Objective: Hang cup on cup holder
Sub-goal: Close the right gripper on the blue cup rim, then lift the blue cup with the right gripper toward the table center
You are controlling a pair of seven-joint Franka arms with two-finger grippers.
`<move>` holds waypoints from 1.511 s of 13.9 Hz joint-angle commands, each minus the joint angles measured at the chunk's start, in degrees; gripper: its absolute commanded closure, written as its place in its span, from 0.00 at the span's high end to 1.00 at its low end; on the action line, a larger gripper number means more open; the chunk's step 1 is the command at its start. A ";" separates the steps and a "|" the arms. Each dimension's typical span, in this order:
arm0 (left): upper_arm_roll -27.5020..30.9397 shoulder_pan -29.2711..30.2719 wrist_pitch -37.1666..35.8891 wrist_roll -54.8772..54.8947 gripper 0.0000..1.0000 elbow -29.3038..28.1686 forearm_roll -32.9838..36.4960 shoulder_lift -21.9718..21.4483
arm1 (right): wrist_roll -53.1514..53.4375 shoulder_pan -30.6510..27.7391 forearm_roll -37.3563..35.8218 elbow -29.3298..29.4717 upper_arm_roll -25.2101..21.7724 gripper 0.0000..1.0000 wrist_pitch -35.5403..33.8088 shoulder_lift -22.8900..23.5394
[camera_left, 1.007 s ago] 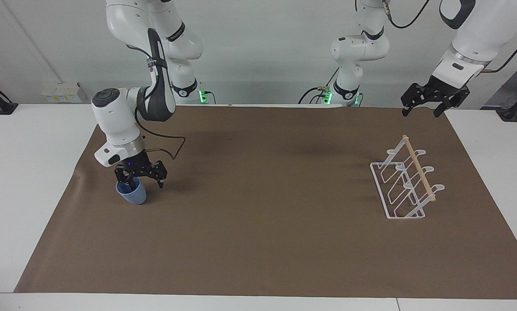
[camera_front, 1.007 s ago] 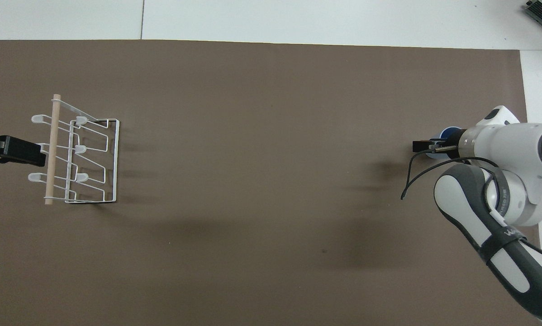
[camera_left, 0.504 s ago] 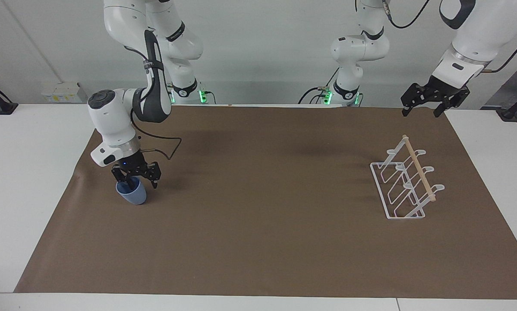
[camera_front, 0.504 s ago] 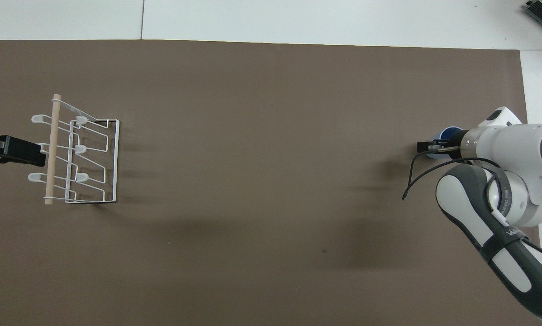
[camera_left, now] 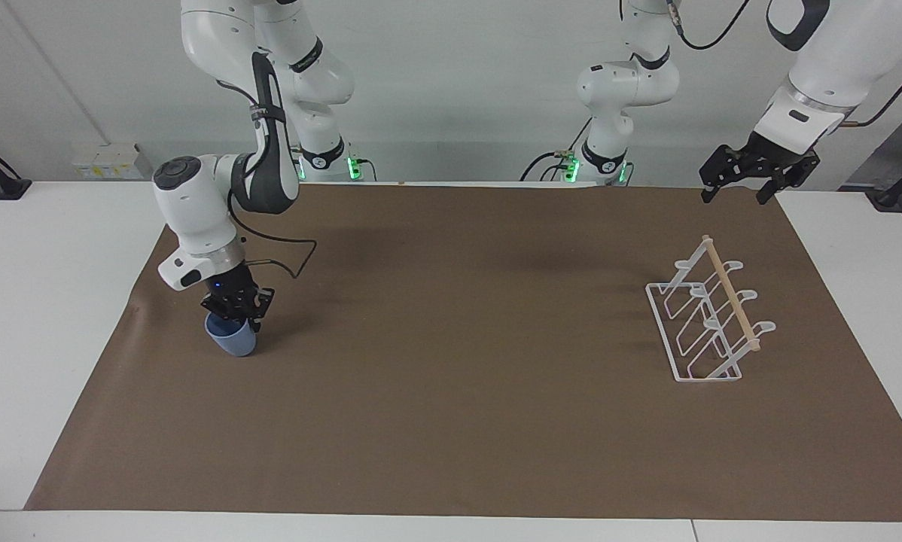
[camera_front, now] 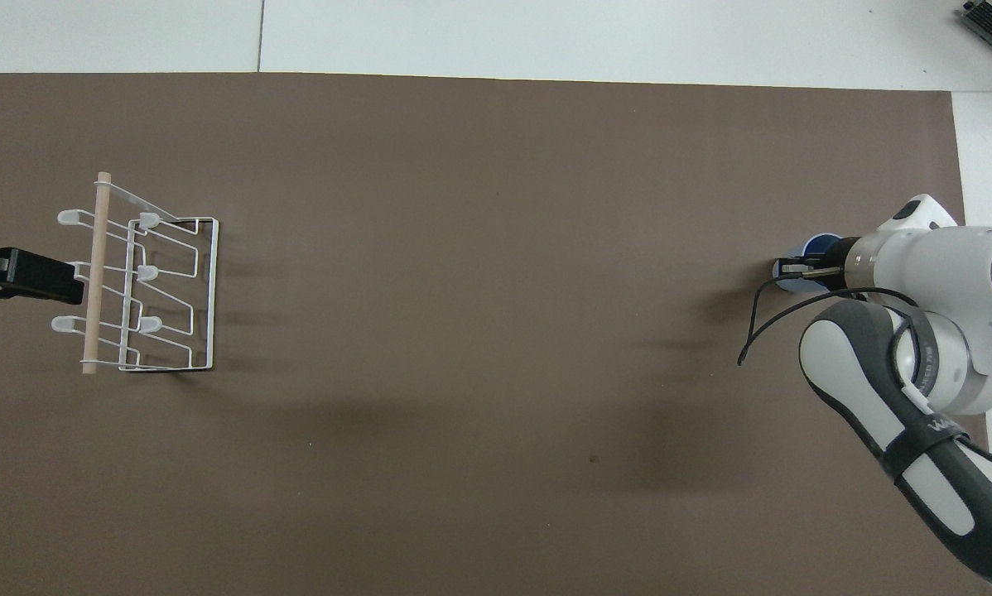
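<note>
Change since earlier frame: the right tool (camera_left: 238, 316) has been drawn together from a wide spread onto the rim of the cup (camera_left: 231, 339); the cup holder (camera_left: 711, 320) and the left tool (camera_left: 745, 188) are unmoved.
Right tool state: clenched on the cup's rim wall, one finger seemingly inside the mouth and one outside; the fingertips are partly hidden by the tool body.
Left tool state: released, fingers spread, held in the air near the cup holder, at the left arm's end of the brown mat (camera_left: 451, 421); this arm is waiting.
Cup position: resting on the brown mat, well apart from the cup holder, at the right arm's end of the tabletop (camera_left: 37, 301); it is seen mouth up and slightly tilted.
Cup in overhead view: only part of the cup (camera_front: 819, 245) is shown, beside the right tool (camera_front: 786, 266).
Cup holder position: standing upright on the mat at the left arm's end, all prongs bare, its wooden dowel (camera_left: 729, 301) along the top.
Done: the cup is judged to be gripped.
Left: lifting, carrying across to the cup holder, turning the cup over and setting it on a prong; most of the task is judged to remain.
</note>
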 commanded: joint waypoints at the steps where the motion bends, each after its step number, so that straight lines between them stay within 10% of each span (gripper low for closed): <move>1: 0.19 -0.07 -0.59 0.28 1.00 -0.60 0.95 -0.70 | -1.65 -0.93 0.61 -0.80 0.53 0.00 0.34 -0.46; 12: 0.19 -0.07 -0.59 0.28 1.00 -0.60 0.95 -0.70 | -1.12 0.91 1.67 15.54 2.63 0.00 -19.51 -4.13; 21: 0.11 -0.24 -0.59 0.10 1.00 -0.60 0.95 -0.70 | -0.94 5.83 12.12 16.61 10.64 0.00 -16.46 -7.84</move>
